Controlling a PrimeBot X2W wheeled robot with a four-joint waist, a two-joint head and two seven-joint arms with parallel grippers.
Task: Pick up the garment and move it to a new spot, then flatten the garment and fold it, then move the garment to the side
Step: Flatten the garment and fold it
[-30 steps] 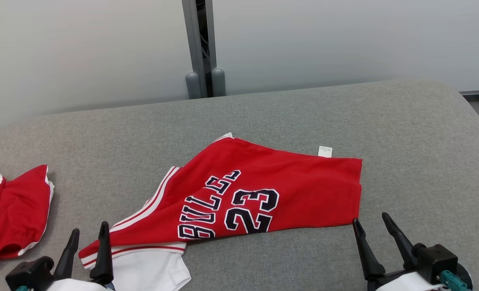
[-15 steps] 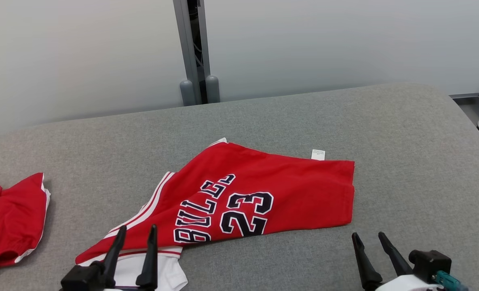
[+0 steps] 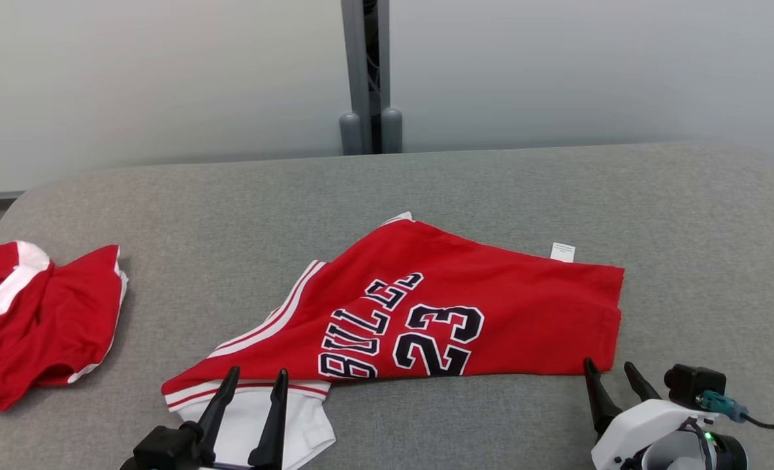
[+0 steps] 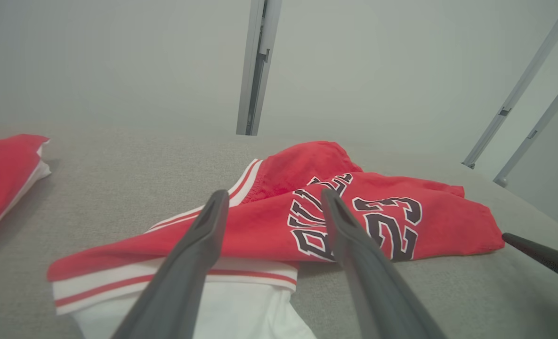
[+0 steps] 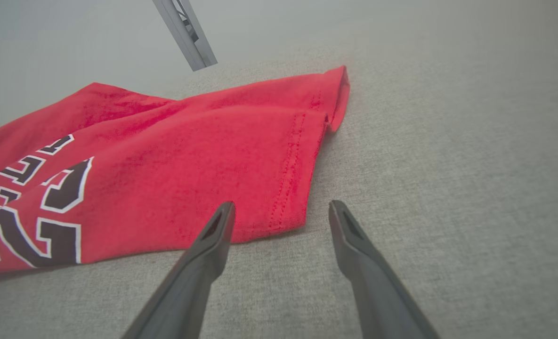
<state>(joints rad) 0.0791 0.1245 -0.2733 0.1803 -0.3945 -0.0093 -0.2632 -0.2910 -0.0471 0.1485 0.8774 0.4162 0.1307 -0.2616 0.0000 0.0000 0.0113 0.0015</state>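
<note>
The red Bulls jersey (image 3: 504, 307) lies doubled over in the middle of the grey bench (image 3: 700, 215). Both my grippers are spread and carrying nothing: the left gripper (image 3: 257, 373) hangs over the striped trim (image 3: 187, 397), and the right gripper (image 3: 607, 364) is just beside the near hem corner (image 5: 288, 207).

My worry is a pinch that catches only the top layer, so the fold peels apart on the lift. White cloth (image 3: 249, 424) pokes out under the trim. I cannot tell whether it belongs to the jersey, and grabbing it alone would drag things askew.

The bench's woven cover looks grippy, so a low fingertip may snag it. A second red garment (image 3: 40, 313) sits well apart to the left. Behind stand pale wall panels (image 3: 164, 78) and a metal post (image 3: 365, 72).
</note>
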